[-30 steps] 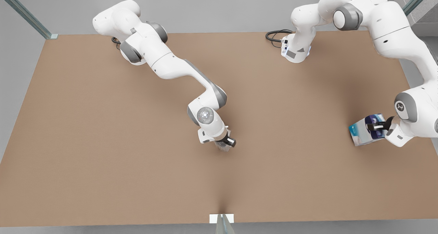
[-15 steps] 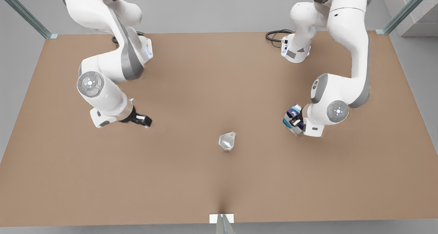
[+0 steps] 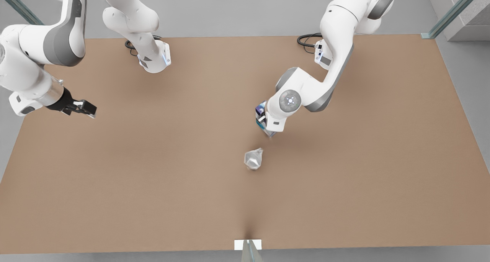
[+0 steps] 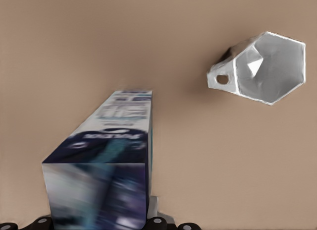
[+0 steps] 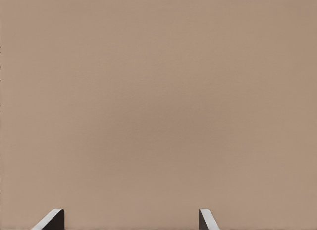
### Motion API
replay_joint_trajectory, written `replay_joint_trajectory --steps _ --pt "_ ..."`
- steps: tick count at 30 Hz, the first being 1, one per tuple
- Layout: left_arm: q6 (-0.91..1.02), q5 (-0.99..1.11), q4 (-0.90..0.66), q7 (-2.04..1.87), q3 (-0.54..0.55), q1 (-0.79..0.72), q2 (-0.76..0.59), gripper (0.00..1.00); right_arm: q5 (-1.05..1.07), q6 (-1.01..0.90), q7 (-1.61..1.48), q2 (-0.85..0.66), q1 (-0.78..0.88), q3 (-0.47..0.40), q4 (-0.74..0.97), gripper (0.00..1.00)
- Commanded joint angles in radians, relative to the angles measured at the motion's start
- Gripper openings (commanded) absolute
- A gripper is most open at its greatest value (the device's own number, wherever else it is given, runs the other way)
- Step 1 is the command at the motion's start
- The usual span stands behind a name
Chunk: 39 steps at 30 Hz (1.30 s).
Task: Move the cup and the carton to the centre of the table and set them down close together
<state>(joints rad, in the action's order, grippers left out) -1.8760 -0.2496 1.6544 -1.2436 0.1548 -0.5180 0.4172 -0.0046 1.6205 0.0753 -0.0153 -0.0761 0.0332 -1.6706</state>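
The left pincer (image 3: 264, 121), clamped on the carton (image 4: 106, 155), hangs near the cup (image 3: 253, 159) at mid-surface (image 3: 153, 185), where a careless descent could topple it; the right pincer (image 3: 85, 108) waits open.

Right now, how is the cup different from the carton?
The cup is small, shiny silver and tapered; the carton is a bigger blue-and-white box. The cup sits free on the table; the carton is held in the left hand. Both are near the table's centre.
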Motion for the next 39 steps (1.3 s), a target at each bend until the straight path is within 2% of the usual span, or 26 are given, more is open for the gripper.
replay_joint_trajectory --steps 1,4,5,6,8,10,16,18,20,22,24,25,26,27,29,30,31,32,33,39 --pt "-0.003 -0.008 0.001 0.001 0.0 -0.004 0.003 0.67 0.0 -0.001 0.0 0.003 0.2 0.001 0.002 1.0" --pt "-0.071 -0.013 0.01 0.006 0.0 -0.004 0.009 0.68 -0.002 -0.011 0.014 0.052 0.187 -0.01 0.049 1.0" --pt "-0.071 -0.013 0.01 0.009 0.0 -0.004 0.009 0.76 -0.002 -0.013 0.014 0.052 0.185 -0.026 0.046 1.0" --pt "-0.069 -0.013 0.01 0.01 0.0 -0.005 0.012 0.77 -0.003 -0.014 0.015 0.044 0.184 -0.026 0.04 1.0" --pt "-0.074 -0.01 0.01 0.012 0.0 -0.005 0.026 0.85 -0.003 -0.014 0.015 0.032 0.087 0.068 0.031 1.0" --pt "-0.074 -0.008 0.01 0.013 0.0 -0.005 0.028 0.99 -0.008 -0.011 0.015 0.037 0.085 0.063 0.031 1.0" --pt "-0.02 -0.007 0.001 0.012 0.0 -0.004 0.014 1.0 -0.011 -0.018 0.015 0.037 0.073 0.066 0.032 1.0" --pt "0.11 -0.007 -0.033 0.012 -0.006 -0.002 -0.011 1.0 -0.011 -0.018 0.015 0.035 0.065 0.066 0.032 1.0" --pt "0.314 -0.06 -0.16 0.003 -0.023 0.016 -0.04 1.0 -0.011 -0.018 0.015 0.037 0.058 0.066 0.034 1.0" --pt "0.426 -0.074 -0.288 0.032 -0.121 0.042 -0.097 1.0 -0.011 -0.018 0.015 0.044 0.055 0.068 0.043 1.0" --pt "0.429 -0.06 -0.343 0.287 -0.234 0.079 -0.126 1.0 -0.011 -0.016 0.015 0.057 0.053 0.068 0.055 1.0" --pt "0.483 0.032 -0.34 0.639 -0.262 0.081 -0.132 1.0 -0.011 -0.016 0.017 0.064 0.055 0.068 0.063 1.0" --pt "0.549 0.087 -0.331 0.875 -0.259 0.081 -0.13 1.0 -0.011 -0.03 0.017 0.097 0.053 0.07 0.104 1.0" --pt "0.566 0.09 -0.331 0.926 -0.259 0.081 -0.13 1.0 -0.011 -0.07 0.018 0.13 0.05 0.07 0.157 1.0" --pt "0.577 0.09 -0.325 1.015 -0.259 0.088 -0.133 1.0 -0.018 -0.083 0.018 0.143 0.045 0.074 0.164 1.0" --pt "0.568 0.098 -0.306 1.133 -0.238 0.176 -0.143 1.0 -0.018 -0.087 0.018 0.141 0.045 0.076 0.164 1.0" --pt "0.552 0.262 -0.291 1.194 -0.129 0.291 -0.141 1.0 -0.018 -0.085 0.018 0.143 0.045 0.077 0.164 1.0" --pt "0.52 0.251 -0.272 1.21 -0.116 0.371 -0.147 1.0 -0.018 -0.085 0.018 0.143 0.045 0.077 0.164 1.0" --pt "0.445 0.234 -0.188 1.201 -0.116 0.403 -0.19 1.0 -0.018 -0.085 0.018 0.143 0.045 0.077 0.164 1.0" --pt "0.393 0.247 -0.173 1.176 -0.118 0.414 -0.216 1.0 -0.018 -0.082 0.018 0.146 0.045 0.077 0.166 1.0"
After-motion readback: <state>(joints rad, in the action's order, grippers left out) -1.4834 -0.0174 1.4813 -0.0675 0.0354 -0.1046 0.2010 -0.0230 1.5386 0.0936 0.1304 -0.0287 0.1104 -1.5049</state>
